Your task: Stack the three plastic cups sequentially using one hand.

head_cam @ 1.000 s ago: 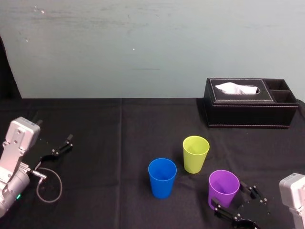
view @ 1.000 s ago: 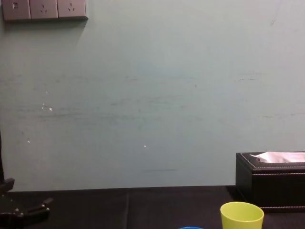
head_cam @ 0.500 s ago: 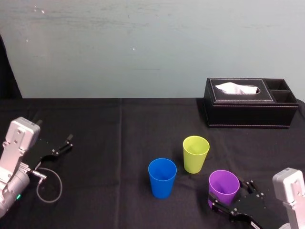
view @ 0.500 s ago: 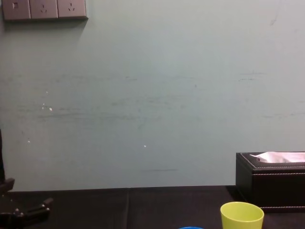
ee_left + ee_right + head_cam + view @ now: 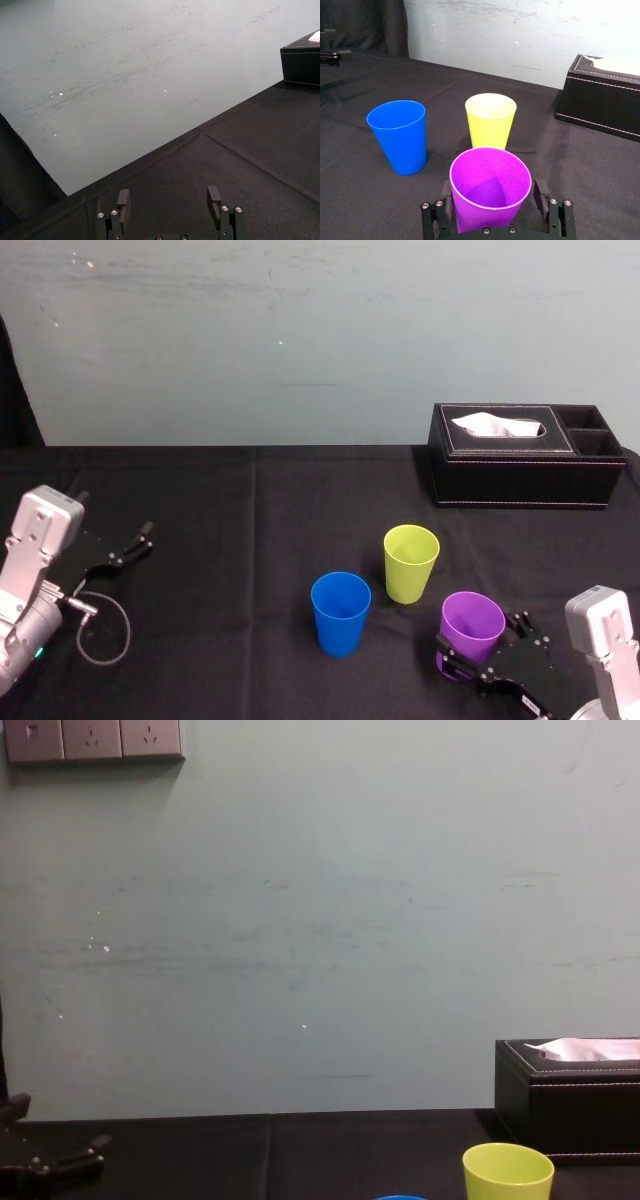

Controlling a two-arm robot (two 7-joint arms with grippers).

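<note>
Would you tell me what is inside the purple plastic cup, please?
Nothing: the purple plastic cup is empty down to its floor. The right tool, open around it, hides its lower outer wall.

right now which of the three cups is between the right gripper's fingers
The purple cup, standing between the open fingers of the right gripper; the blue cup and the lime cup stand free beyond.

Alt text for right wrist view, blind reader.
The open right gripper straddles the upright purple cup, a finger on each side. Beyond stand a blue cup and a yellow-green cup, apart, on black cloth; a black tissue box sits farther back.
</note>
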